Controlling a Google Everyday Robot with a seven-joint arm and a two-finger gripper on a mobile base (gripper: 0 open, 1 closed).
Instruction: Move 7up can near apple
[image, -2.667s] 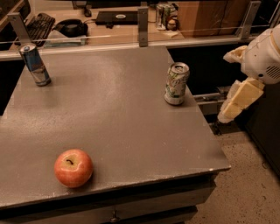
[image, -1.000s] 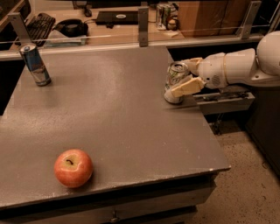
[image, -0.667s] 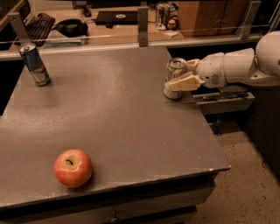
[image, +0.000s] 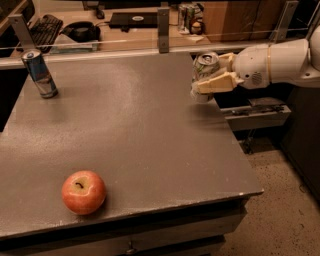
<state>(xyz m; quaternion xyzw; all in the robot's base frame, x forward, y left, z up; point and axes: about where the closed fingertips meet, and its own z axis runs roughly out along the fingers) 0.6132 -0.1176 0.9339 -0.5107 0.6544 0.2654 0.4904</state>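
At the tabletop's (image: 140, 135) far right edge we see the gripper (image: 207, 73), fingers (image: 218, 82) closed on the can (image: 205, 63) — the apple (image: 83, 192) sits well apart, near left.

Smooth white arm (image: 282, 62), tan-banded, with a cream end effector (image: 207, 75) at the table's (image: 150, 145) far right edge.

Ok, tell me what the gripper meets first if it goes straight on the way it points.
The 7up can: the gripper, at the table's far right edge, points left in view with the can already gripped between its fingers. Past it looks like bare tabletop.
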